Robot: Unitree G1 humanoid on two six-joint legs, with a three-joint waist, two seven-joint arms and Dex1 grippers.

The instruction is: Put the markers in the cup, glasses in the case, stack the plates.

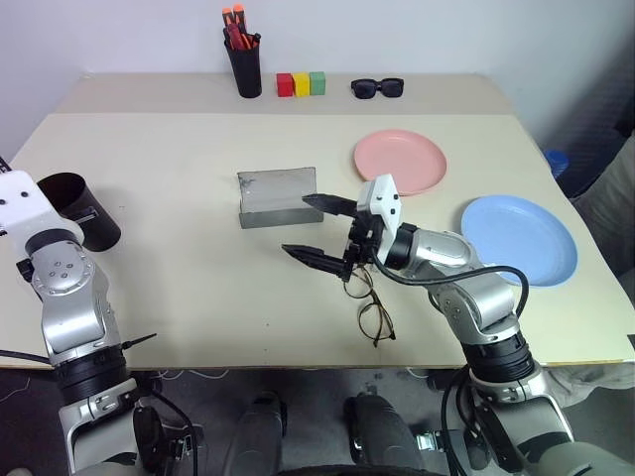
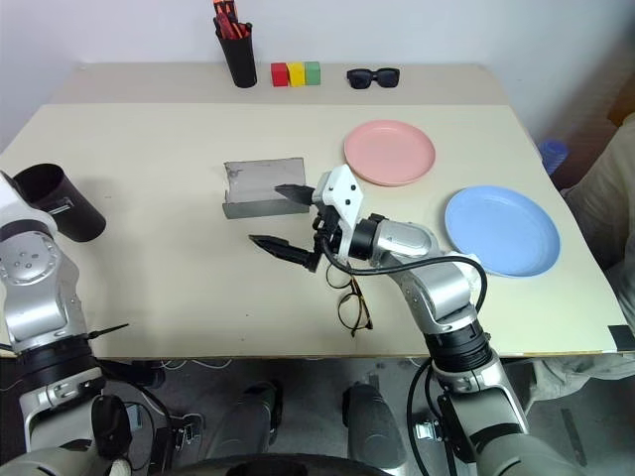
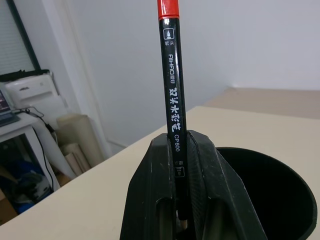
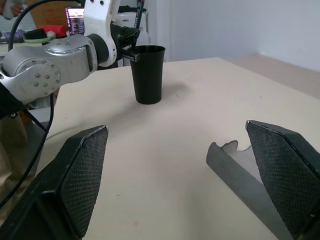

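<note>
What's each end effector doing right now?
Left end effector: shut on the red-capped marker, right beside the cup.
Right end effector: open, holding nothing, above the table near the glasses.

At the far edge of the beige counter point(image 1: 179, 198) stand a tall black pen pot point(image 1: 244, 67) holding red and orange pens point(image 1: 236, 28), three small blocks, red, yellow and green point(image 1: 301, 83), and chunky black sunglasses point(image 1: 377, 88).

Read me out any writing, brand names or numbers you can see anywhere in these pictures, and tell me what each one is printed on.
"AIHAO": white brand lettering on the black-bodied marker with the red cap, clamped in the left gripper.
"CP600": model code lower on the same barrel.
Chinese characters on that barrel, two small ones near the cap and a larger row mid-barrel: visible but not clear enough to quote.
Nothing else bears readable text.
</note>
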